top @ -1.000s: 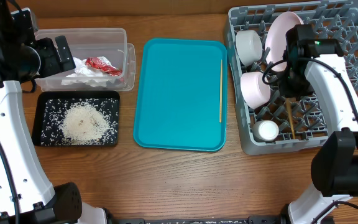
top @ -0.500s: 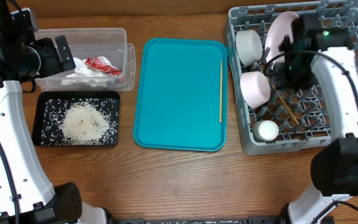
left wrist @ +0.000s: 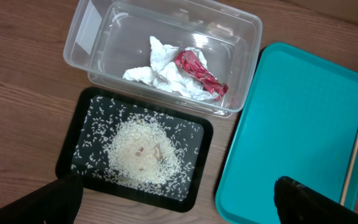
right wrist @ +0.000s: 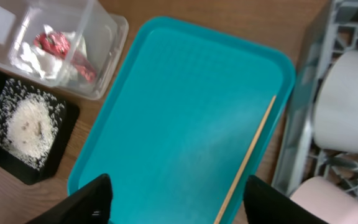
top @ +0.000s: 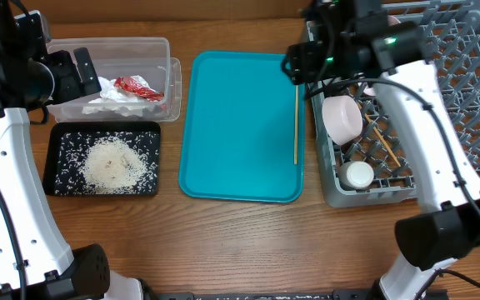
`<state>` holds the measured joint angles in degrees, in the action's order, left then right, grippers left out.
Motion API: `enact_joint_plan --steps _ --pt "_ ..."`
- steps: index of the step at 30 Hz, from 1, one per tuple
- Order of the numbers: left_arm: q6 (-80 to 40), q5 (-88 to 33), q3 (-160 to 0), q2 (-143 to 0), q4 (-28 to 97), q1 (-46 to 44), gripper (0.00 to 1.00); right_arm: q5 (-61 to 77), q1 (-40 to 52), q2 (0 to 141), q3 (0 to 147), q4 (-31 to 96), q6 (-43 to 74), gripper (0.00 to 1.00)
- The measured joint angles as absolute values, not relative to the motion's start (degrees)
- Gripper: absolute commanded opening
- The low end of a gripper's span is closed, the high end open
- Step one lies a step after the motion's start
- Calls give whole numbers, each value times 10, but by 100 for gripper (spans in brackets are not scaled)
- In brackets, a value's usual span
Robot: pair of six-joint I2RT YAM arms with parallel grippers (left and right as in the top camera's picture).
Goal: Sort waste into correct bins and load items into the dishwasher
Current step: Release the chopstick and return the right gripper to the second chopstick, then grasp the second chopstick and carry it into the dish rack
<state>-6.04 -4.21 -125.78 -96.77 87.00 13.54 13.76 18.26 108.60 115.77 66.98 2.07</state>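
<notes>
The left claw [left wrist: 178,184] is spread wide and holds nothing. In its wrist view the two fingers sit at the lower corners of the frame, above the black tray [left wrist: 74,144] and the near edge of the teal tray [left wrist: 261,155]. In the overhead view this arm is at the upper left, beside the left end of the tub [top: 65,52].

The tub is clear and holds the crumpled paper [left wrist: 160,78] with the red wrapper [left wrist: 199,73] lying against its right side. Just below the tub in the frame is the black tray, which carries the rice [left wrist: 143,153] as a central heap with loose grains scattered around it.

The right claw [right wrist: 178,184] is also wide and empty, hanging above the teal tray, whose upper right corner it overlaps in the overhead view. One chopstick [top: 296,122] lies flat on the teal tray along its right edge, running up and down the frame.

The rack [top: 473,75] fills the upper right of the overhead view on the wooden surface [top: 240,242]. Along its left side are a white bowl [right wrist: 350,99], a pale bowl [top: 342,118] below it, and a cup [top: 358,175] near the lower left corner. A second chopstick [top: 382,142] lies slanted among the pegs just right of the pale bowl. The right arm hides most of the rack's upper left part.
</notes>
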Motion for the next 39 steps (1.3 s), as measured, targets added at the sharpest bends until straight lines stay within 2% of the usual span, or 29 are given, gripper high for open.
enact_joint_plan --steps 3,10,18,23,39 --pt "-60 -42 -1258 -968 870 135 100 104 208 1119 1157 672 47 62" --pt "-60 -42 -1258 -968 870 135 100 -4 243 1233 1147 688 94 61" --pt "-60 -42 -1258 -968 870 135 100 -57 244 1290 1145 685 116 57" --pt "-60 -42 -1258 -968 870 135 100 -78 244 1320 1145 684 120 51" --pt "-60 -42 -1258 -968 870 135 100 -125 244 1359 1137 670 133 51"
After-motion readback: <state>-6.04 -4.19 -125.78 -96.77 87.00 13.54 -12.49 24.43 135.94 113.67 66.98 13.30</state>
